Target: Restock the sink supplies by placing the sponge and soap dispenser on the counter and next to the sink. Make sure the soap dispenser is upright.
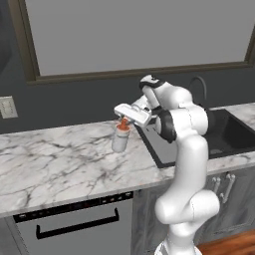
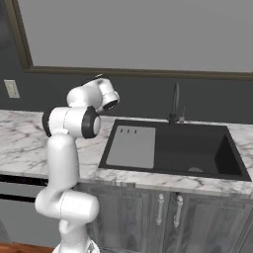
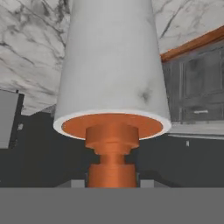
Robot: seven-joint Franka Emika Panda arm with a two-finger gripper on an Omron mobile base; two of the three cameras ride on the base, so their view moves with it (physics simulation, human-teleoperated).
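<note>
White marble with grey veins forms the bench (image 1: pixel 60 159), running along a dark wall under a wide framed window (image 1: pixel 134 35), with a wall socket (image 1: pixel 7 107) at the far left. Toward the sink-side edge, the soap dispenser (image 1: pixel 121 137) is held tilted just above the bench, the tool (image 1: pixel 123 121) clamped on its orange pump head. Just right lies the dark sink (image 2: pixel 173 148) with its curved faucet (image 2: pixel 175 104).

A pale grey-white cylindrical soap dispenser (image 3: pixel 113 61) stretches away from the lens, its orange pump head (image 3: pixel 112 157) nearest; white grey-veined marble counter (image 3: pixel 30 48) lies behind it; dark grey cabinet fronts (image 3: pixel 197 87) sit at right.
</note>
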